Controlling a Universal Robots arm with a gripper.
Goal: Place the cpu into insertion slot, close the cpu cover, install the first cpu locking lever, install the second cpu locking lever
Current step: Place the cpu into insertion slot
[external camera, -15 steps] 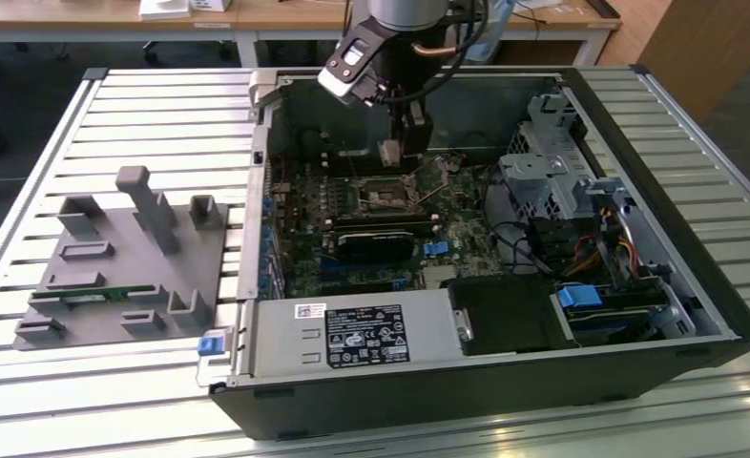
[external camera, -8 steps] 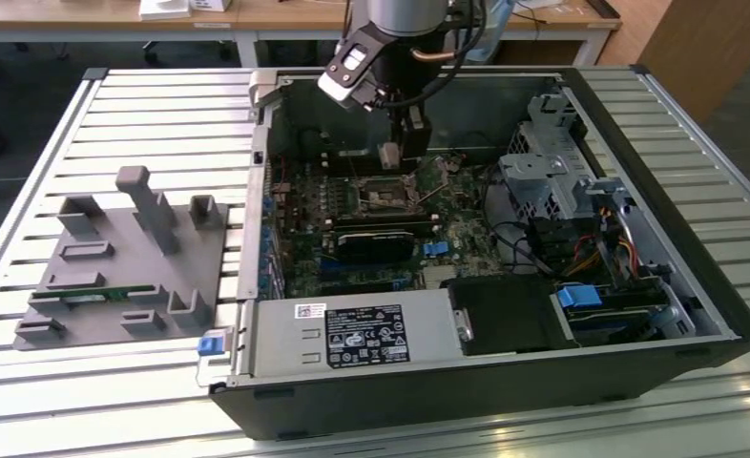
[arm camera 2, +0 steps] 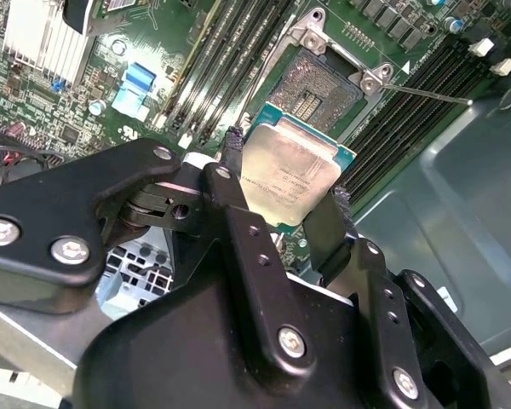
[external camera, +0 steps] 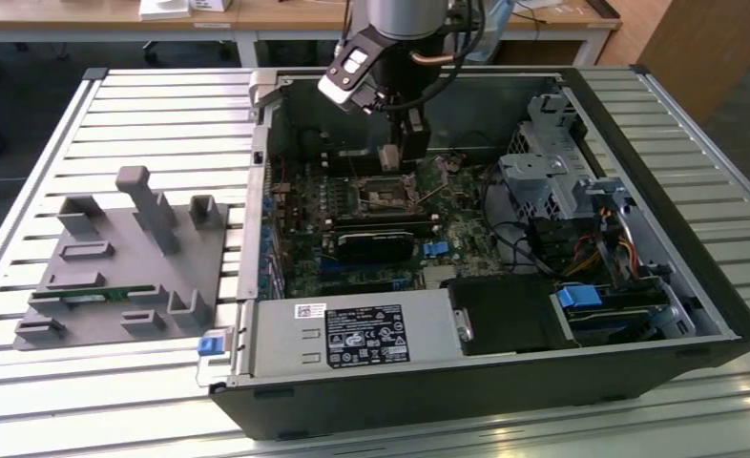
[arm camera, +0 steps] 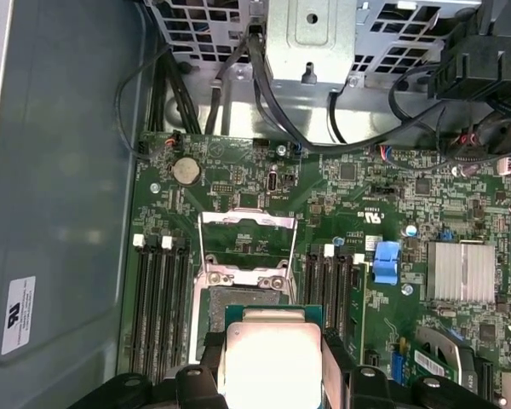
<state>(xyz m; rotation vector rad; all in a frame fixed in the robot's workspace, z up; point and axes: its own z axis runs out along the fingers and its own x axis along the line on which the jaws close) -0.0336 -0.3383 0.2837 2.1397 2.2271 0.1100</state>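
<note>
The cpu [arm camera 2: 294, 175] is a flat square chip with a dull silver top, and my gripper [arm camera 2: 285, 170] is shut on it, one black finger on each of two opposite edges. It hangs tilted just above and beside the insertion slot [arm camera 2: 319, 85], whose dark pin field lies bare. In the first wrist view the cpu [arm camera: 268, 362] partly overlaps the insertion slot [arm camera: 230, 296], and the cpu cover [arm camera: 245, 219] stands swung open beyond it. A thin locking lever [arm camera 2: 426, 93] sticks out from the socket corner. In the exterior view my gripper [external camera: 394, 162] reaches into the open case over the insertion slot [external camera: 382, 194].
Black memory slots [arm camera: 157, 298] flank the socket on both sides. A silver heatsink [arm camera: 460, 271] and a blue connector [arm camera: 387, 260] lie nearby. A drive cage [external camera: 547, 181] with cables and a power supply [external camera: 349, 334] sit inside the case. A grey fixture [external camera: 120, 258] lies on the exterior view's left.
</note>
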